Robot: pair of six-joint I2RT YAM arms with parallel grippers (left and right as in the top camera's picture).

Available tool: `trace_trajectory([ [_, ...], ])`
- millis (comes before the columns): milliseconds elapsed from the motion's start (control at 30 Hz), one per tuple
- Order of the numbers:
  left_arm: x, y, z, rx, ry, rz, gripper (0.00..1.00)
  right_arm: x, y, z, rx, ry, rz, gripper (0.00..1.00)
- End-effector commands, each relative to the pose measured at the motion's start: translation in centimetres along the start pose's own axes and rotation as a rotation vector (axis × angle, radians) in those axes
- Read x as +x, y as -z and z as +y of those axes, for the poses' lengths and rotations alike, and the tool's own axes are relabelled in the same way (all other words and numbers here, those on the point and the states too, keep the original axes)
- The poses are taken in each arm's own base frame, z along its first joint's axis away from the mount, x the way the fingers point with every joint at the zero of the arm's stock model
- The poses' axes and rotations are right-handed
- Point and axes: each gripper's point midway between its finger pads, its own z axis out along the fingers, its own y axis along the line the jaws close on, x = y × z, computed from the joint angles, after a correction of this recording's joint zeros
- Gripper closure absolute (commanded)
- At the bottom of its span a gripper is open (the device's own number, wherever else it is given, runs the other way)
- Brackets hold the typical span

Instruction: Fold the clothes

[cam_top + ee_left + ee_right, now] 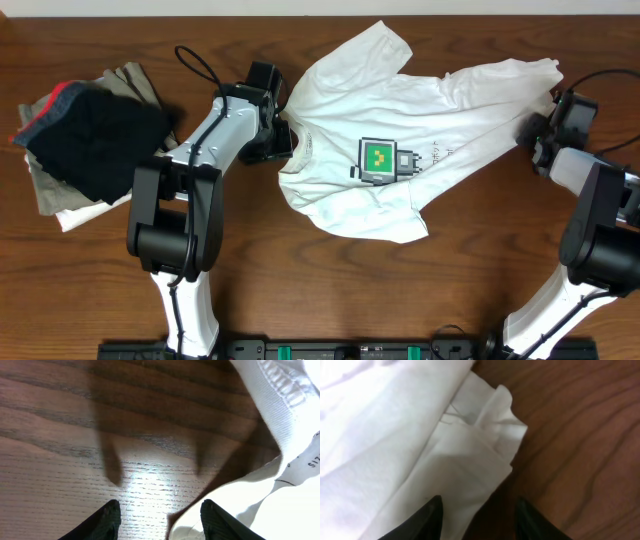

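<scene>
1. The white T-shirt (420, 110) lies spread out, front up and wrinkled, on the desk (470, 300), from the centre out to the right. A small green-and-grey square print (380, 160) sits on its chest.
2. Its long axis runs left to right, rising a little toward the far edge at the right. The collar (298, 150) is the left end and the hem (530, 80) the right end. One sleeve (385, 40) points away from the robot, and the other (395, 225) points toward it.
3. The left arm (215, 140) has brought the left jaws right up to the collar. They stand open: in the wrist view the fingers (107, 520) are apart over mostly bare wood. The ribbed collar and the size label (305, 465) lie off to one side, and only a cloth edge reaches in by the nearer finger. Nothing is gripped.
4. The right arm (600, 220) has the right jaws at the hem end. Its fingers (427, 520) stand apart astride the doubled hem corner (490, 435), with cloth between them. The gap looks too wide for a pinch on such thin cloth, so I read them as open.
5. Each arm is nearer one end of the shirt. By my judgement the left jaws must shift sideways onto the collar before they can take hold.
6. A pile lies well apart to the left, beyond the left arm: a black garment with a red and grey band (90, 140) on a khaki-grey garment (135, 80). Nothing rests on the shirt or blocks either end.
</scene>
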Motion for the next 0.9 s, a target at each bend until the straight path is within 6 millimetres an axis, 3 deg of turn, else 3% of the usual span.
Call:
trace_trajectory([
  [0, -0.5, 1.0, -0.3, 0.013, -0.012, -0.026, 0.46, -0.5, -0.4, 0.0, -0.003, -0.014, -0.018, 0.62],
  [100, -0.6, 1.0, -0.4, 0.014, -0.012, -0.030, 0.46, -0.7, -0.4, -0.2, 0.009, -0.015, -0.025, 0.70],
  [233, -0.6, 1.0, -0.4, 0.015, -0.012, -0.031, 0.45, -0.7, -0.4, -0.3, 0.016, -0.015, -0.026, 0.90],
  [267, -0.7, 1.0, -0.4, 0.015, -0.012, -0.032, 0.46, -0.7, -0.4, -0.3, 0.017, -0.015, -0.027, 0.91],
  [333, -0.7, 1.0, -0.4, 0.016, -0.012, -0.035, 0.45, -0.7, -0.4, -0.3, 0.017, -0.015, -0.026, 0.89],
  [433, -0.9, 1.0, -0.5, 0.019, -0.013, -0.041, 0.45, -0.6, -0.4, -0.4, 0.019, -0.014, -0.021, 0.66],
  [533, -1.0, 1.0, -0.5, 0.020, -0.013, -0.044, 0.46, -0.5, -0.4, -0.8, 0.042, -0.014, -0.018, 0.59],
  [867, -1.0, 1.0, -0.5, 0.020, -0.013, -0.045, 0.45, -0.2, -1.3, -1.9, 0.073, -0.025, -0.028, 0.59],
])
